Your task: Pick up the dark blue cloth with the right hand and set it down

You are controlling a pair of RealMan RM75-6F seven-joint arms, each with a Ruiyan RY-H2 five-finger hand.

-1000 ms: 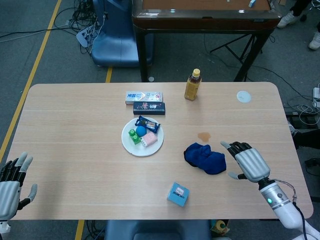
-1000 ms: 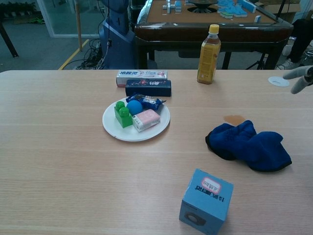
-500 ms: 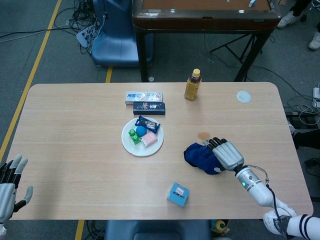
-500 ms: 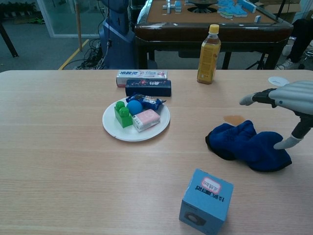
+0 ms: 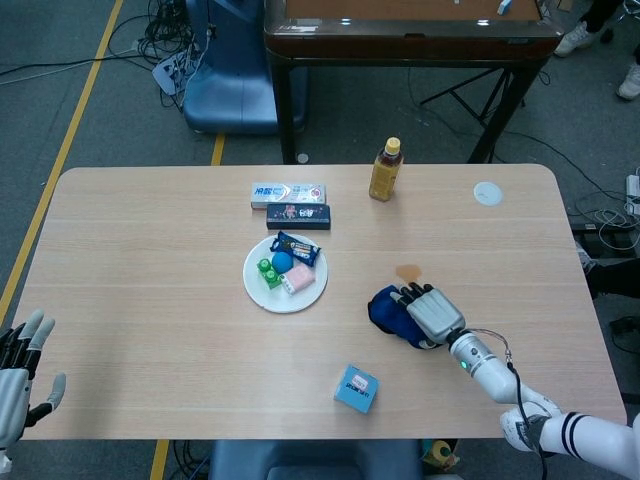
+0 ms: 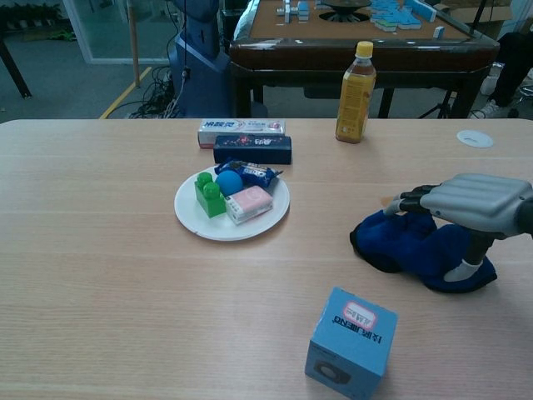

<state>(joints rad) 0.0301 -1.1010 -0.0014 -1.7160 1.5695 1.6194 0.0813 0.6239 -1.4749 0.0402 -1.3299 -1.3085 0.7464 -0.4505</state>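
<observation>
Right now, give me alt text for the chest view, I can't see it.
The robot's right hand lies over a crumpled dark blue cloth on a wooden table. To the left sits a white plate of small items, with a light blue box in front.

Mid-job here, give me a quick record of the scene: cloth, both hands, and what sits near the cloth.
cloth: dark blue cloth bunched, lying on the table
right hand: right hand over the cloth, fingers down on it; grip not confirmed
left hand: left hand at the near table edge, fingers apart, holding nothing
nearby: blue box in front of the cloth, apart from it; plate of items to its left
cloth lifted: no
</observation>
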